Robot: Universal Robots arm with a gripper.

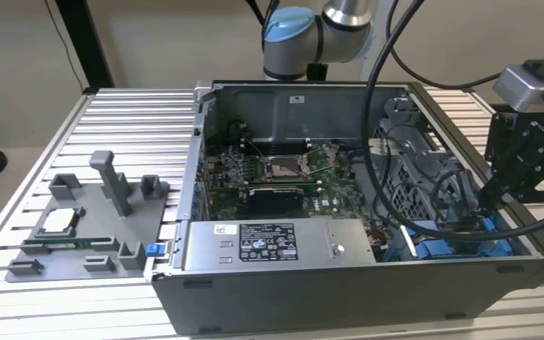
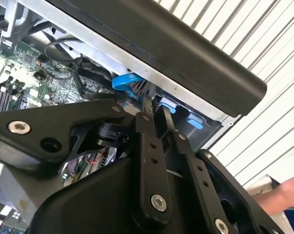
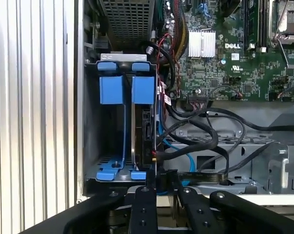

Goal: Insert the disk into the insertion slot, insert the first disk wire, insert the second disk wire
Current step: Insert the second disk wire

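Black gripper (image 3: pixel 163 179), its fingers nearly together, pinches a dark wire plug (image 3: pixel 164 174) just beside the disk (image 3: pixel 144 134), which sits edge-on in the blue-railed insertion slot (image 3: pixel 93 134) at the case's (image 1: pixel 348 294) corner.

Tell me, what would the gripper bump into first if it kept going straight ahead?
Probably the rear edge of the disk, seated in the insertion slot, or the black cables looping right beside it. The gripper points at that spot in the first wrist view, but depth is unclear.
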